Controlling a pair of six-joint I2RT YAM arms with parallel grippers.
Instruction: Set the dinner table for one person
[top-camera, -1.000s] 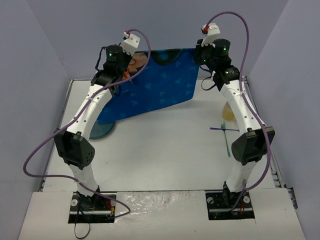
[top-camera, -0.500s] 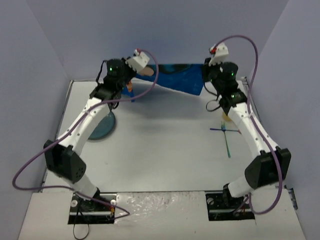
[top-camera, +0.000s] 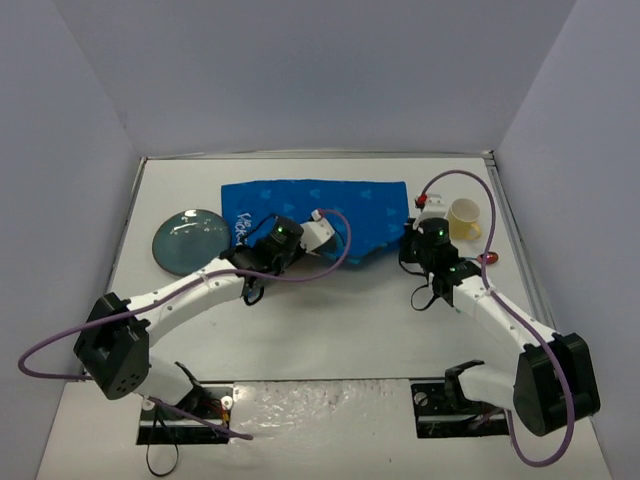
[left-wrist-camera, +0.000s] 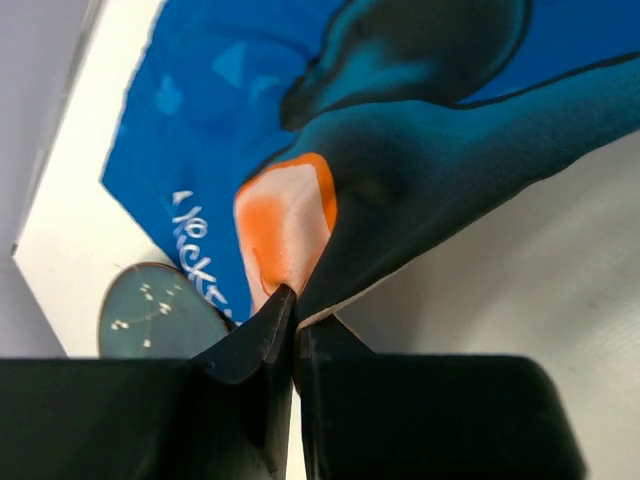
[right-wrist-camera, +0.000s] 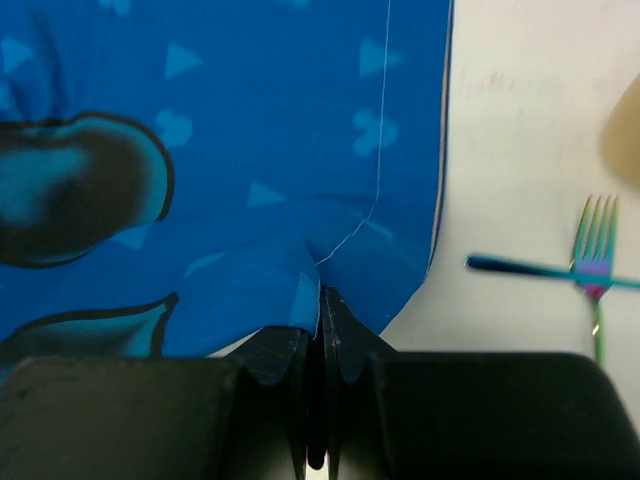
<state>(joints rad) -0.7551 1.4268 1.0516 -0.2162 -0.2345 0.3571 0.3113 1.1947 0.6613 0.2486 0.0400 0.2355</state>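
The blue cartoon-printed placemat (top-camera: 320, 205) lies only partly on the white dinner table (top-camera: 330, 330), toward the back, its near edge held up. My left gripper (top-camera: 262, 250) is shut on the placemat's near left edge; in the left wrist view (left-wrist-camera: 293, 300) the cloth (left-wrist-camera: 400, 120) is pinched between the jaws, above the table. My right gripper (top-camera: 408, 245) is shut on the near right corner; in the right wrist view (right-wrist-camera: 320, 295) the blue cloth (right-wrist-camera: 230, 150) sits between the closed jaws.
A round blue-grey plate (top-camera: 190, 240) lies left of the placemat, also in the left wrist view (left-wrist-camera: 150, 310). A cream cup (top-camera: 463, 218) stands right of it. A fork (right-wrist-camera: 595, 250) and a crossing blue-handled utensil (right-wrist-camera: 520, 268) lie right of the placemat.
Both arms have swung down and toward the near side. The placemat, held up at the back before, now lies partly on the table, its near edge still held up. The cup now shows beyond the right arm.
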